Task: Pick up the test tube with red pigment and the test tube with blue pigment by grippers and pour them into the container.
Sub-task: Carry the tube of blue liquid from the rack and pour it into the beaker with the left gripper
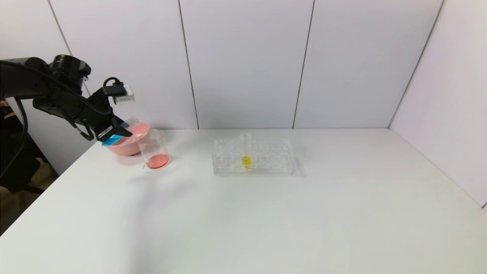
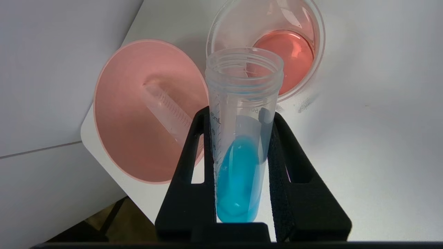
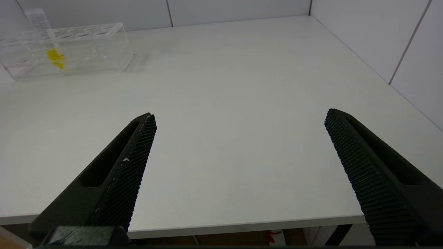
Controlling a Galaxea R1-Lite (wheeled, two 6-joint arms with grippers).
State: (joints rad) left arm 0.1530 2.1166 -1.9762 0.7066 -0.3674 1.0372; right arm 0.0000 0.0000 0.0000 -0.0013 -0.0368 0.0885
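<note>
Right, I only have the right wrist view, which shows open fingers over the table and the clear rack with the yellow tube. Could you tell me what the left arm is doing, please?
Observer: The left gripper is shut on the slim clear test tube of bright blue liquid, raised at the table's far left.
Operator: Thank you. Is it near the container?
Observer: Yes. The small clear glass beaker stands just beside it and holds only red-orange liquid.
Operator: And where did the red tube go?
Observer: An empty clear graduated tube lies inside the round pink bowl, behind the beaker.
</note>
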